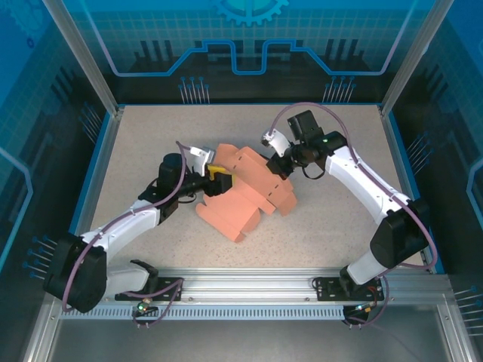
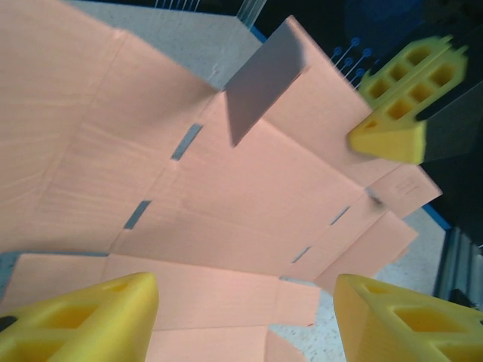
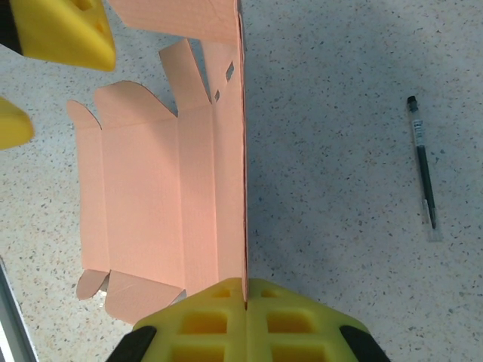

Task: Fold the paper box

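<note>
On the left, our left pincer [image 1: 216, 179] is released, its yellow fingers [image 2: 83, 317] spread apart at the paper box [image 1: 241, 202]. The salmon sheet lies mid-worktop [image 1: 332, 219], partly unfolded, one panel standing on edge. Our right pincer [image 3: 245, 292] is clenched on that panel's edge. A dark pen [image 3: 423, 162] lies well apart.

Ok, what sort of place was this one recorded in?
Likely a lab robot cell: a speckled table fenced by aluminium posts and blue-lit clear panels, with a mounting rail at its near edge.
</note>
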